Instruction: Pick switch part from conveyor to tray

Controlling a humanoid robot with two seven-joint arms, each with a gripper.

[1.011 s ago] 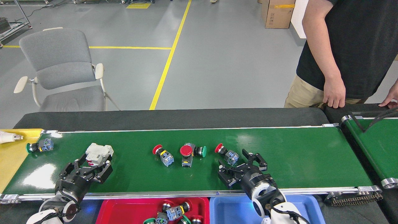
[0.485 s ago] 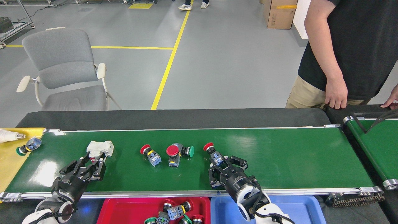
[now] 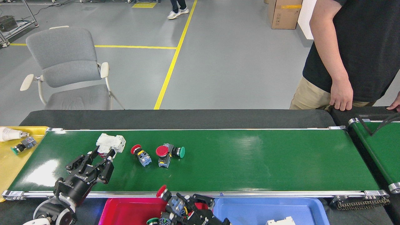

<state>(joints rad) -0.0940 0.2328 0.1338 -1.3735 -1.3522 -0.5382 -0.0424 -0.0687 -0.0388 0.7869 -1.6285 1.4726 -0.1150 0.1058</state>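
The conveyor (image 3: 250,159) carries a red-capped switch part (image 3: 141,155), a red mushroom-button part (image 3: 162,154) and a green-capped part (image 3: 178,151) close together left of centre. My left gripper (image 3: 104,156) reaches over the belt's near left and is shut on the lower end of a white switch part (image 3: 111,142). My right gripper (image 3: 181,203) is low at the bottom edge, over the red tray (image 3: 125,207). It is open and has let go of a red-capped switch part (image 3: 163,191) above that tray. More switch parts (image 3: 157,221) lie in the red tray.
A blue tray (image 3: 250,207) beside the red one holds a white part (image 3: 279,221). A yellow tray (image 3: 12,159) at the belt's left end holds a green-capped part (image 3: 22,146). A person's hand (image 3: 342,97) rests on the far right edge. A second green belt (image 3: 376,147) lies right.
My right gripper closed on the rightmost red-capped part and pulled it back off the belt to above the red tray. The loose parts rode left. The green-capped part dropped into the yellow tray.
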